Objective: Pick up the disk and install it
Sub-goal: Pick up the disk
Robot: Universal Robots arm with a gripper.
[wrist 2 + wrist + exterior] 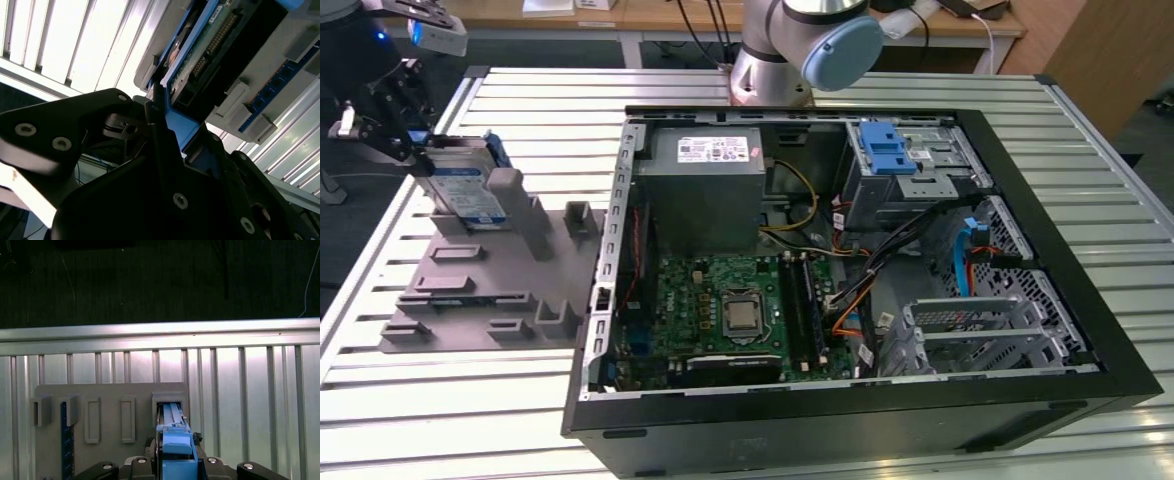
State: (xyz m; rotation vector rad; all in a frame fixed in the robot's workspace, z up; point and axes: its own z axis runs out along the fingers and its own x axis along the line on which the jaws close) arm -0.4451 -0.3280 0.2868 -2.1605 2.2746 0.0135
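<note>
Grasping a blue end tab, the hand (416, 155) is clenched on the flat silver-metal disk with blue plastic rails (464, 195). The disk is held on edge at a slot of the grey moulded holder (494, 300), on the exterior view's left of the open black computer case (854, 425). A straight pull, square to the slot, is judged best, so that the rails are not jammed. Print on the disk's white-and-blue label cannot be read.
</note>
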